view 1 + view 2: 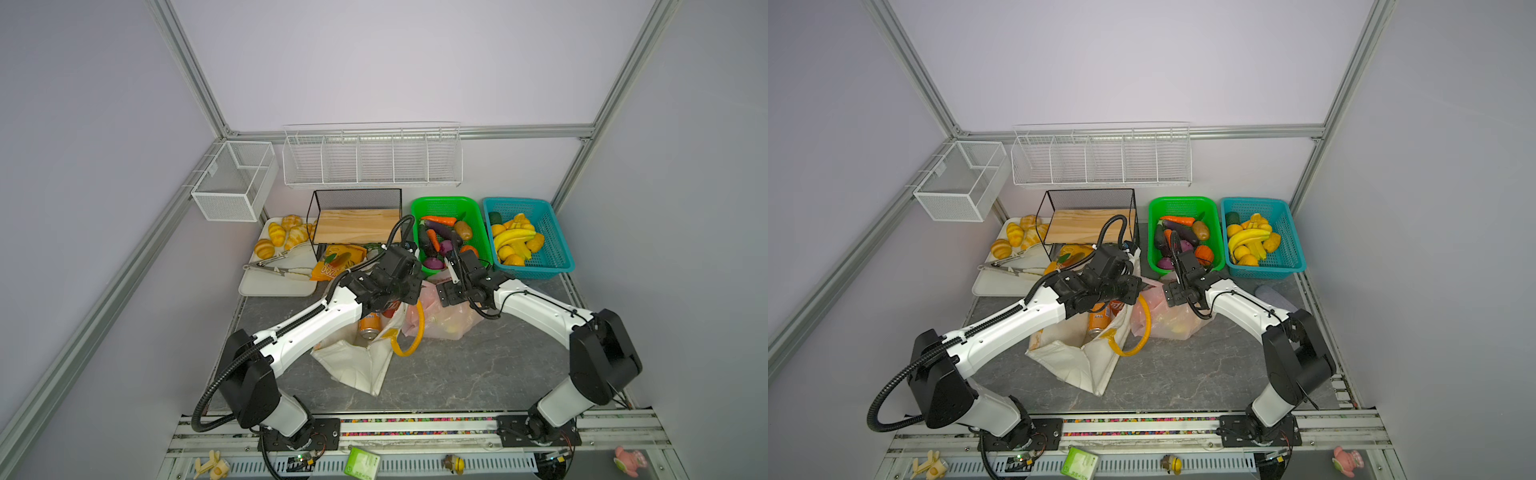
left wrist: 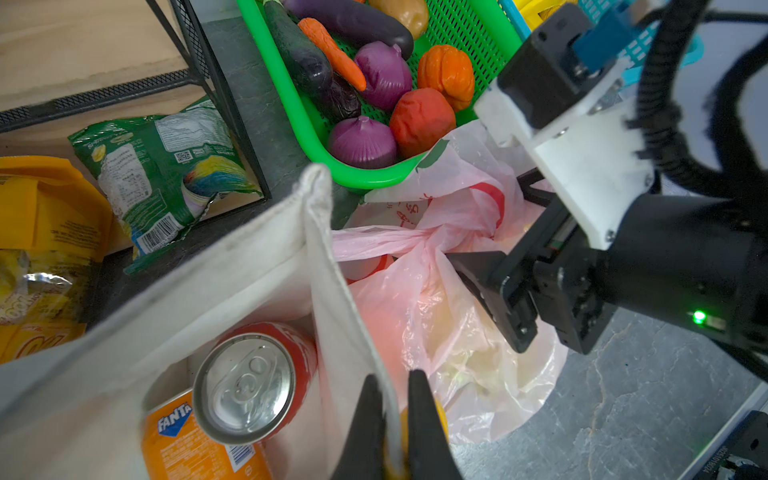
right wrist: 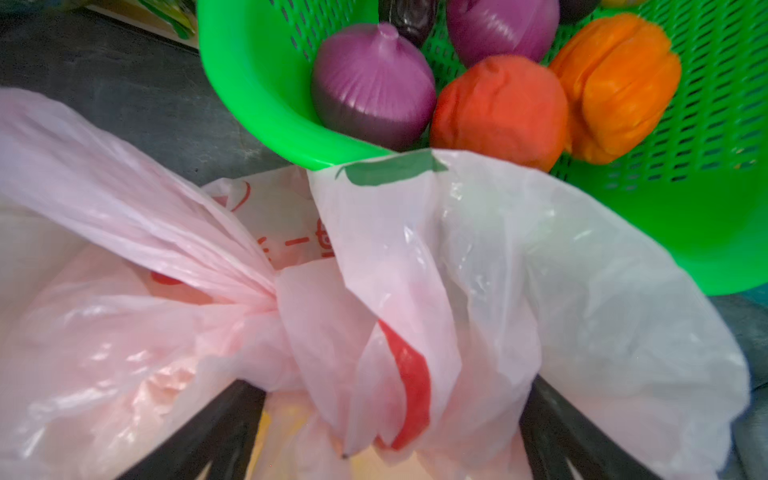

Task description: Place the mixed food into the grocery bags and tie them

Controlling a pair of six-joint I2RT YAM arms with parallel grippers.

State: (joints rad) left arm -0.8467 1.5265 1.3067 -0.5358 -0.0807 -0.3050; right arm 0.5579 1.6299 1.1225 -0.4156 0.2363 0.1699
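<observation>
The left arm is covering most of the canvas tote [image 1: 357,365] in both top views, letting just a sliver of the red cola can [image 1: 1116,306] peek out. In the left wrist view the orange soda can [image 2: 187,444] is running off the frame, and so is the left gripper [image 2: 392,380]. The pink plastic bag [image 3: 124,332] is veiling its contents, only a yellowish blur coming through. The right gripper [image 3: 397,382] is getting cropped too.

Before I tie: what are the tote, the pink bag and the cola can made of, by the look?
The tote looks like woven cream canvas: matte, hemmed edge, stiff folds. The pink bag is thin plastic film: glossy, translucent, crinkled. The cola can seems aluminium: shiny silver lid with pull tab.
</observation>
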